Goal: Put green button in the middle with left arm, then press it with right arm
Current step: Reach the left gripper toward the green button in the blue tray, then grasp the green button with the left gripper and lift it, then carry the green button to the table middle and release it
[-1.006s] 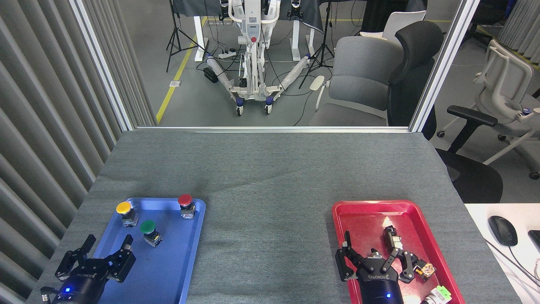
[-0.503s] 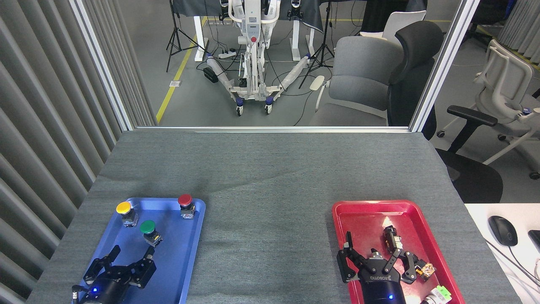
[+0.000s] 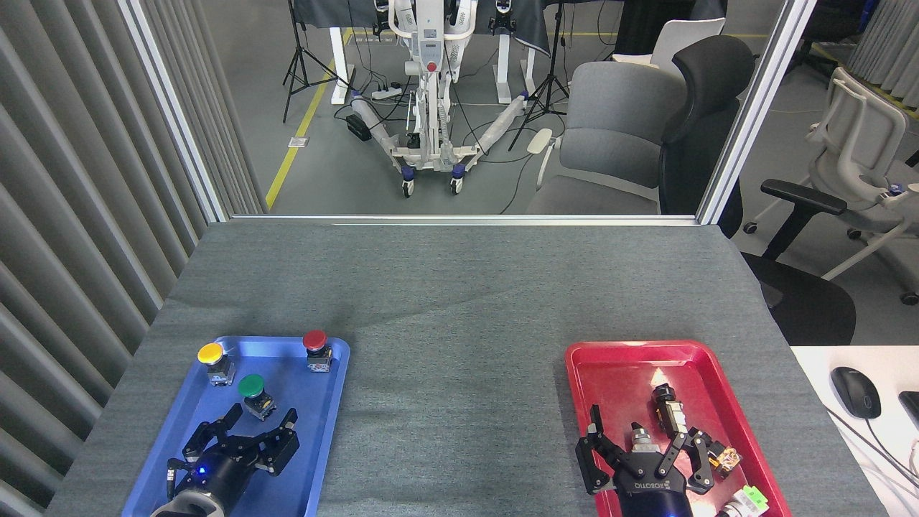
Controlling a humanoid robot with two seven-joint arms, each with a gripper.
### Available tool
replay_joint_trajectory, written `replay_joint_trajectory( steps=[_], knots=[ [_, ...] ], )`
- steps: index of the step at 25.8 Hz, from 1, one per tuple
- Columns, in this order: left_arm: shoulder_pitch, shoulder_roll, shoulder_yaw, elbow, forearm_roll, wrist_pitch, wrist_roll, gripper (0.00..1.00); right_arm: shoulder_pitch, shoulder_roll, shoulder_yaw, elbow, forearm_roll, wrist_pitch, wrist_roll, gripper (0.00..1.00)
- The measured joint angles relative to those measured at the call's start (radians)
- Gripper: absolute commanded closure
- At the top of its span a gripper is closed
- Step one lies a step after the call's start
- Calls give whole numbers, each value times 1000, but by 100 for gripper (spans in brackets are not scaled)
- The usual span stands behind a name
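Black left gripper [image 3: 260, 424] sits over the near part of the blue tray [image 3: 327, 424], fingers spread apart, nothing between them; blue light glows on its wrist. Green button [image 3: 253, 392] stands upright on the tray just beyond the fingertips, close to the gap but not touching as far as can be seen; yellow button [image 3: 213, 360] is near it to the far left, red button [image 3: 316, 348] at the tray's far right corner, all three apart from each other. Grey cloth of the middle [image 3: 452, 345] lies bare between the trays. Right gripper [image 3: 640, 438] hangs over the red tray [image 3: 610, 359], fingers also spread, holding nothing; small metal and black parts [image 3: 671, 409] lie in the tray beside and beyond it, w/ a green-and-white piece [image 3: 750, 497] at the near right corner. Computer mouse [image 3: 856, 392] rests on a white desk [image 3: 818, 366] to the right, off the cloth.
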Motion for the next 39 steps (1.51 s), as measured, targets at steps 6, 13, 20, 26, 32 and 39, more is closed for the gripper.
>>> replay_joint_trajectory(
  steps=[6,13,20,26,32,39],
  knots=[
    [-80,-10,-9,117,1,6,19,1,2,0,0,0,0,0,-1,0],
    [-111,-12,-13,160,1,6,35,48,2,-1,0,0,1,3,-1,0],
    [-105,-7,-53,163,-4,6,68,96,2,-1,0,0,1,3,-15,0],
    [-89,11,-58,138,-15,-29,83,100,3,2,0,0,3,3,-23,0],
    [-76,11,-73,-67,-45,-60,107,100,-1,-2,0,1,3,3,-24,0],
    [-203,-170,-215,-43,-215,-58,75,100,-9,-10,0,4,0,2,-22,0]
  ],
)
